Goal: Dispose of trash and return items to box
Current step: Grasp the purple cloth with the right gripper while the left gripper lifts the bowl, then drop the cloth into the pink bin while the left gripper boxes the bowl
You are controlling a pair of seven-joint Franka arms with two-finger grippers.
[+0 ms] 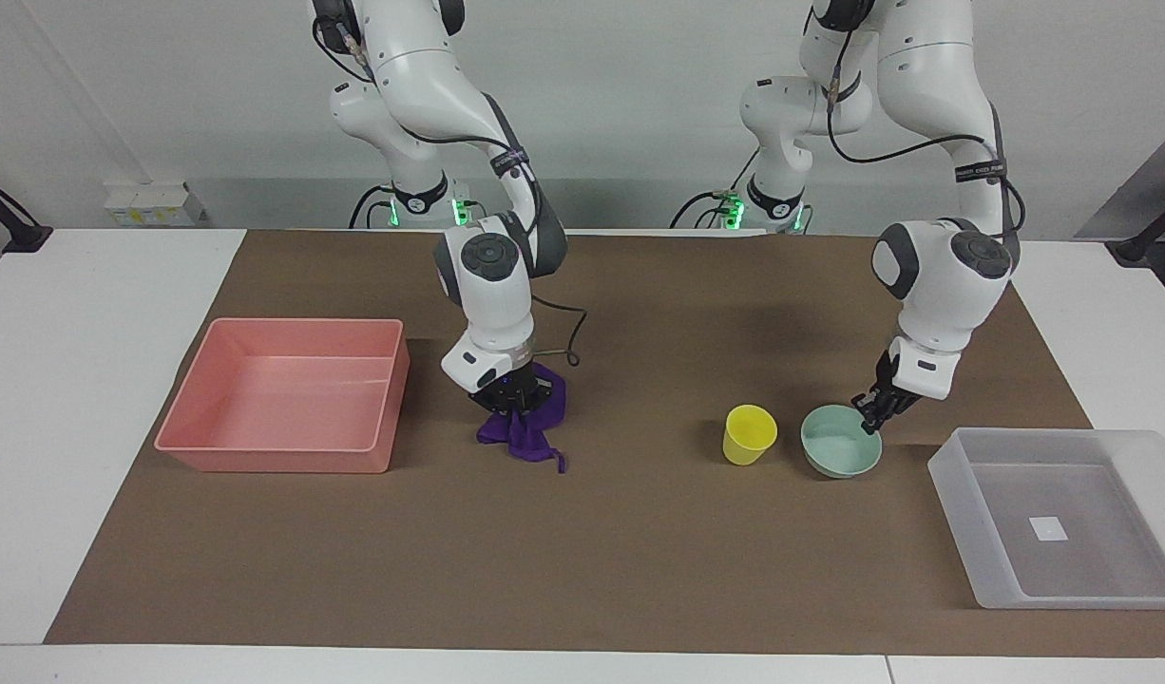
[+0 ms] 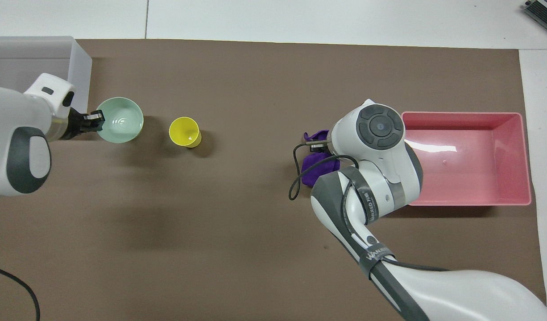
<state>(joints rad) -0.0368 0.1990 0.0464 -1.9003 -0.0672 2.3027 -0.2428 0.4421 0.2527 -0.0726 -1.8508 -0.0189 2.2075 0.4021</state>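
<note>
Beside pink tray (image 1: 283,394), right pincer (image 1: 509,404) clamped on purple cloth wad (image 1: 525,432), tail dangling. Left pincer (image 1: 868,418) pinched on mint bowl (image 1: 837,454) rim, bowl between yellow cup (image 1: 749,434) and frosted box (image 1: 1062,518) on bench.

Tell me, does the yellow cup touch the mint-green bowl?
Apart. The overhead view shows bare brown mat between the yellow cup and the mint-green bowl.
</note>
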